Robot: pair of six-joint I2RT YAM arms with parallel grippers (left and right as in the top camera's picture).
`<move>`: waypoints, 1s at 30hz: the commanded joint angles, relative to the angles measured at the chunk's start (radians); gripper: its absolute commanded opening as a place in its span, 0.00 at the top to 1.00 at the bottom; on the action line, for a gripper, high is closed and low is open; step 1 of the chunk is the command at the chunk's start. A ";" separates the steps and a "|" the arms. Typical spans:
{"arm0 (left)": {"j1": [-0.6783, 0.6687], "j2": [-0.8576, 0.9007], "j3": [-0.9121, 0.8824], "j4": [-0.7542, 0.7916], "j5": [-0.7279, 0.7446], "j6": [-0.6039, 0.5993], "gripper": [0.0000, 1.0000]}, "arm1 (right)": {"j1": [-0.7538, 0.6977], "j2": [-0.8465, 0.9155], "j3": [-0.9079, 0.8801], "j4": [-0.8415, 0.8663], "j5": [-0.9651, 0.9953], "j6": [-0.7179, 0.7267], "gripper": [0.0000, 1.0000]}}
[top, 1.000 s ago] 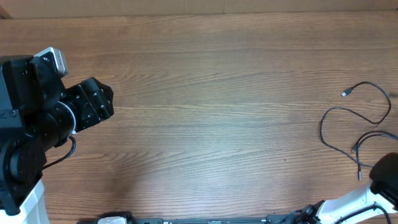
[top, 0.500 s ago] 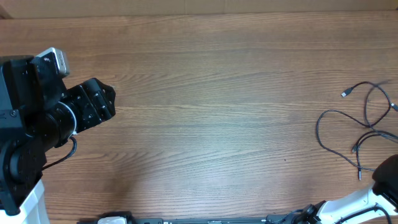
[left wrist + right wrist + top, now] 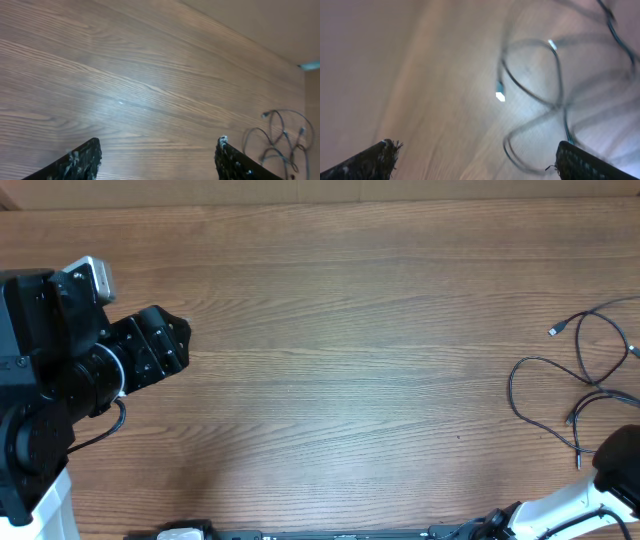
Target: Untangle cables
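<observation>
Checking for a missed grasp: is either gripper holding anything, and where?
Nothing: left gripper and right gripper are open and empty; the cables lie ungripped.

From my seat the table (image 3: 330,330) reads as wood with fine straight grain, smooth, and a soft sheen where light pools in the left wrist view. The cables (image 3: 511,392) look like thin black plastic-sheathed cord, matt; one plug (image 3: 552,330) glints silvery like metal. The left gripper (image 3: 158,142) has black pads (image 3: 82,161), rough and fuzzy-edged with pale flecks; the right gripper (image 3: 476,146) looks alike, though blurred. The left arm housing (image 3: 40,360) is matt black plastic
</observation>
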 commanded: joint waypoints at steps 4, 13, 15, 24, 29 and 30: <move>0.004 0.001 -0.002 -0.016 0.109 0.030 0.28 | 0.045 -0.029 -0.183 -0.008 0.099 0.122 0.00; 0.004 0.002 -0.002 -0.016 0.148 0.027 0.28 | 0.049 -0.029 -0.576 0.172 0.090 0.149 0.00; 0.004 0.002 -0.002 -0.016 0.148 0.027 0.28 | 0.049 -0.029 -0.648 0.229 0.085 0.149 0.00; 0.004 0.002 -0.002 -0.014 0.148 0.000 0.28 | 0.049 -0.029 -0.909 0.465 0.022 0.167 0.55; 0.004 0.002 -0.002 -0.015 0.148 0.001 0.28 | 0.049 -0.029 -0.958 0.519 0.023 0.147 0.45; 0.004 0.002 -0.002 -0.015 0.148 0.001 0.28 | 0.049 -0.029 -0.965 0.528 0.026 0.143 0.43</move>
